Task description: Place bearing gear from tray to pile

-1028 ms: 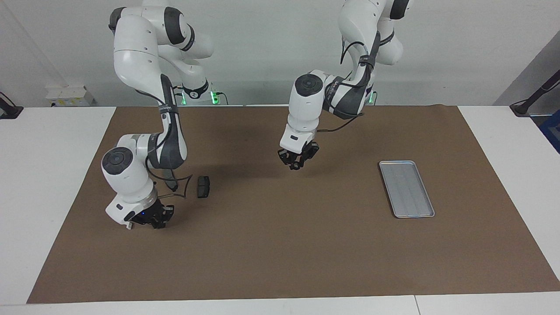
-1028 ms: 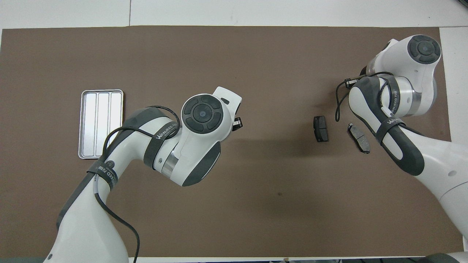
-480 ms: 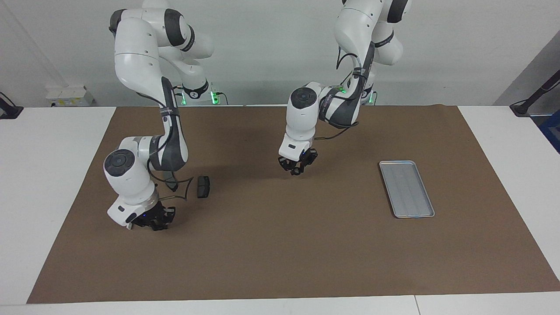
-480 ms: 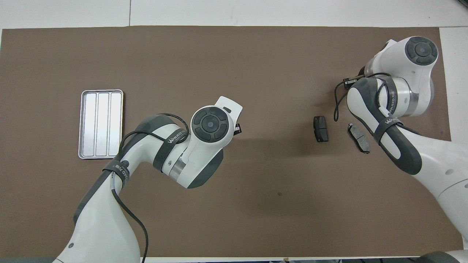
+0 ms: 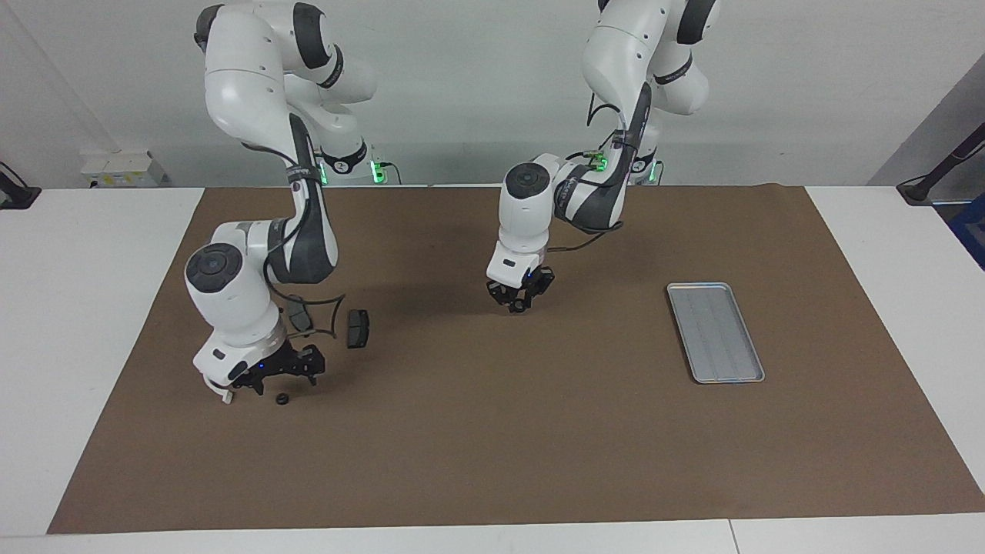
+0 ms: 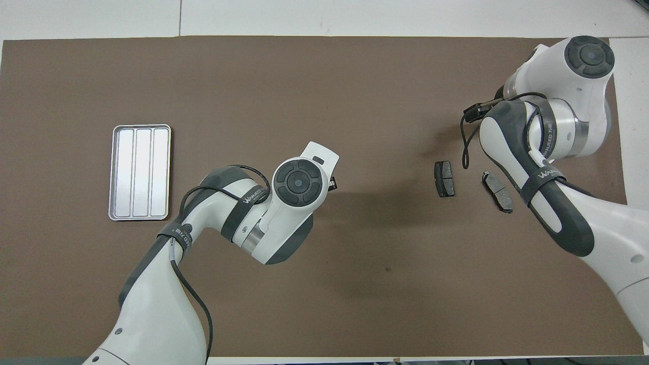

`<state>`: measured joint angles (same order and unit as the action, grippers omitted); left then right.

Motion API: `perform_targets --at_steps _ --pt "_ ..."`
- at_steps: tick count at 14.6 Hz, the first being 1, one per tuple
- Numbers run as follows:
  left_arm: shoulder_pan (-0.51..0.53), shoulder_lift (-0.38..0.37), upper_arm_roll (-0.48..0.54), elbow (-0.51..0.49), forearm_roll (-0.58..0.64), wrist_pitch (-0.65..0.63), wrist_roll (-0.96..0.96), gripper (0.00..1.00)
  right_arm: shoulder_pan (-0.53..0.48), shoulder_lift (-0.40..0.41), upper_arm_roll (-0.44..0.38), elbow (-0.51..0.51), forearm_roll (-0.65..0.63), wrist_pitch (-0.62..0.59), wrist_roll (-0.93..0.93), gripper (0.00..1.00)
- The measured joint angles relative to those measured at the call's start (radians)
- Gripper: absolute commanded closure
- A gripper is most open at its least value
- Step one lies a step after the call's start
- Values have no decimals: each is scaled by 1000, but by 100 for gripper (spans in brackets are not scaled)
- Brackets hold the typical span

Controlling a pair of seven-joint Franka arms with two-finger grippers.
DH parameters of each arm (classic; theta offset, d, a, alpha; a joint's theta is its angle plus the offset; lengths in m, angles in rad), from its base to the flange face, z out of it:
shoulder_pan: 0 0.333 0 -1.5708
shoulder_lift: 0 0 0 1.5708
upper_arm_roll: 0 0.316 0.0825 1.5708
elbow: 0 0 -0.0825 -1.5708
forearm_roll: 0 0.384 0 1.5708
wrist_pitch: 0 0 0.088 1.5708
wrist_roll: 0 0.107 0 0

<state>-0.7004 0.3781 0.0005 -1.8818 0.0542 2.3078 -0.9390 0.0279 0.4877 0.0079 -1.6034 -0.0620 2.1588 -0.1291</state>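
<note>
So the whole setup sits on a white table point(image 5: 92, 323) with a big brown mat point(image 5: 492, 431) covering most of it, plain pale wall point(image 5: 462, 92) where the robots stand, and a small white box point(image 5: 115, 168) on the table edge near the right arm's base.

The right gripper point(image 5: 278, 377) hangs low over the mat at the right arm's end of the table, jaws spread wide with nothing between them. Lying on the mat right below it is the bearing gear point(image 5: 282, 399), a small dark ring, loose and not touching the fingers. In the overhead view the arm covers that spot, so I can't see the gear from there.

Nearer the robots than the gear sit the two dark grey brake pads point(image 6: 445, 178), flat on the mat and close beside each other but apart. The one closer to the right arm is clear of the arm's cable.

The left gripper point(image 5: 522, 296) hovers over the middle of the mat, jaws about a third open, most likely holding something small.

The tray point(image 6: 116, 172), silver-grey with ribs running lengthwise, lies toward the left arm's end, well apart from everything else.
</note>
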Motion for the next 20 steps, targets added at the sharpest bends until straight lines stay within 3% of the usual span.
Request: perform_targets --at_steps 6,7,8,14,20 --pt "-1 6 0 -44 0 63 -2 100 81 -132 1 9 0 -186 113 0" --pt "-1 6 0 -46 0 66 -2 42 87 -138 1 9 0 -194 126 0" --pt "-1 6 1 -47 1 70 -2 0 90 -140 1 9 0 -194 131 0" --pt "6 -9 22 0 3 44 -1 0 120 -140 2 9 1 -195 237 0" --pt "181 -181 71 164 47 -230 124 0 343 -134 14 9 3 -186 850 0"
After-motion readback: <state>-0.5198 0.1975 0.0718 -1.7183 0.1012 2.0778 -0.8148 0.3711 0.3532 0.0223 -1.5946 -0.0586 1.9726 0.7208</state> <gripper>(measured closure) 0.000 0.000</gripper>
